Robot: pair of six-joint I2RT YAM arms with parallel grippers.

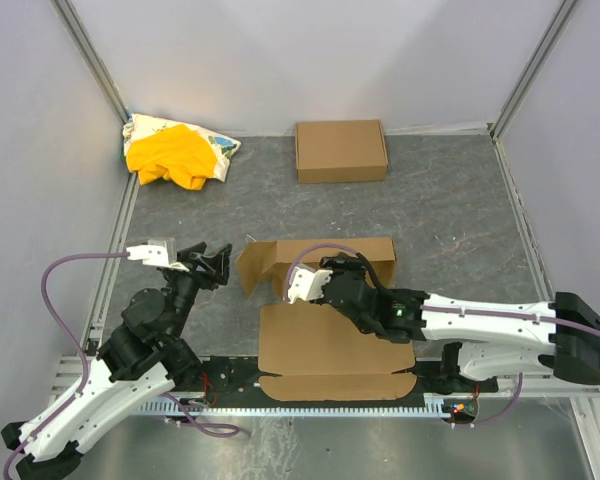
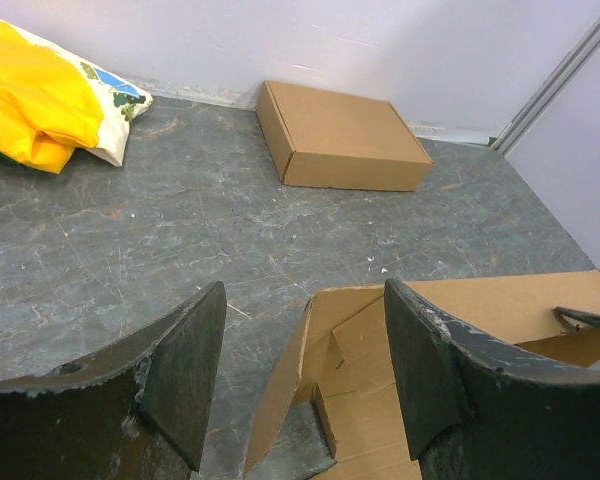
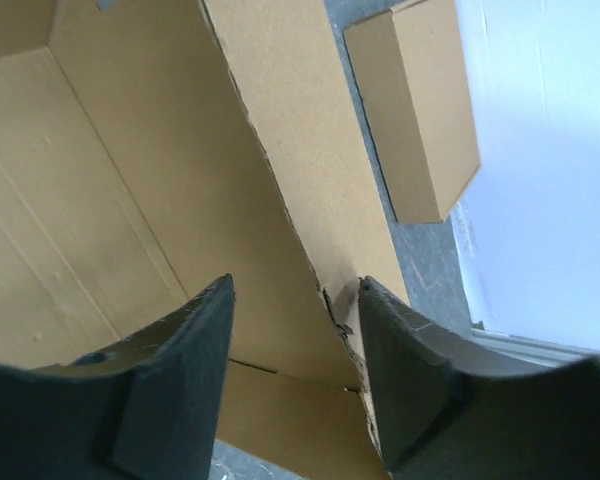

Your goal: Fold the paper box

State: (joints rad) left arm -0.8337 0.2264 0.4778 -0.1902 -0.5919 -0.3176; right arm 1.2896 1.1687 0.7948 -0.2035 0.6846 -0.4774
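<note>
Light, stiff box (image 1: 325, 345): my right gripper (image 3: 295, 295) sits spread astride its far wall (image 1: 350, 250), left gripper (image 2: 305, 300) spread, empty. I'd pinch wall edges.

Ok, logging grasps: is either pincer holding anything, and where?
Nothing is held: right pincer, open, straddles a wall edge of the paper box; left pincer open, empty.

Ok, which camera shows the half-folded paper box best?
The top external view: nearly the whole paper box shows there, flat front panel and raised back wall. The left wrist view catches only its left corner; the right wrist view shows only inner panels and one wall edge.
</note>
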